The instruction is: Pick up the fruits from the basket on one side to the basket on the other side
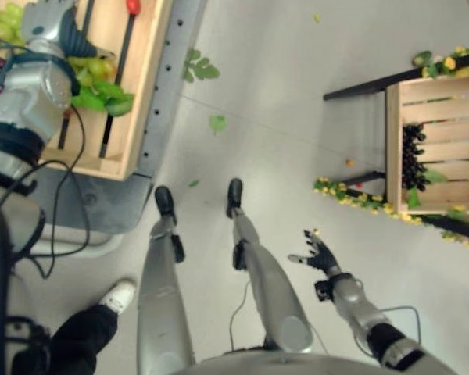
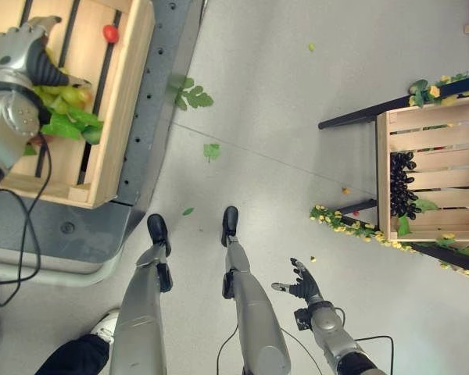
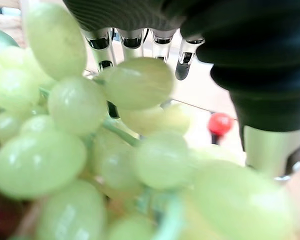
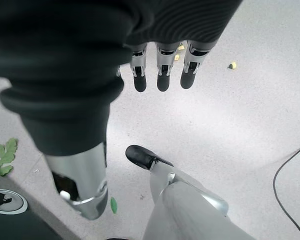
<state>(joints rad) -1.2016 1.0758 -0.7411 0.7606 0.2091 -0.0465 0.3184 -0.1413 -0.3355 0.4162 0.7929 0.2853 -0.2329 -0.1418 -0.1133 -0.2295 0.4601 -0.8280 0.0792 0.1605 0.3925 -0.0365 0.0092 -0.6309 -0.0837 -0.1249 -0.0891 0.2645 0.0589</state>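
Note:
A wooden crate [image 2: 117, 117] at the left holds a bunch of green grapes [image 2: 70, 101] with green leaves and a small red fruit [image 2: 110, 33]. My left hand [image 2: 19, 48] reaches into this crate, right over the grapes. From the left wrist, the green grapes [image 3: 65, 105] press close between the straight fingers [image 3: 132, 40] and the thumb, with the red fruit [image 3: 220, 122] beyond. A second wooden crate [image 2: 453, 195] at the right holds dark grapes [image 2: 402, 183]. My right hand [image 2: 303, 285] hangs open and empty above the floor, well short of that crate.
The left crate rests on a grey metal platform [image 2: 152, 117]. The right crate sits on a black stand [image 2: 352, 117] trimmed with a yellow flower garland [image 2: 344, 220]. Loose leaves [image 2: 191, 95] lie on the floor. A person's white shoe [image 1: 117, 295] shows at lower left.

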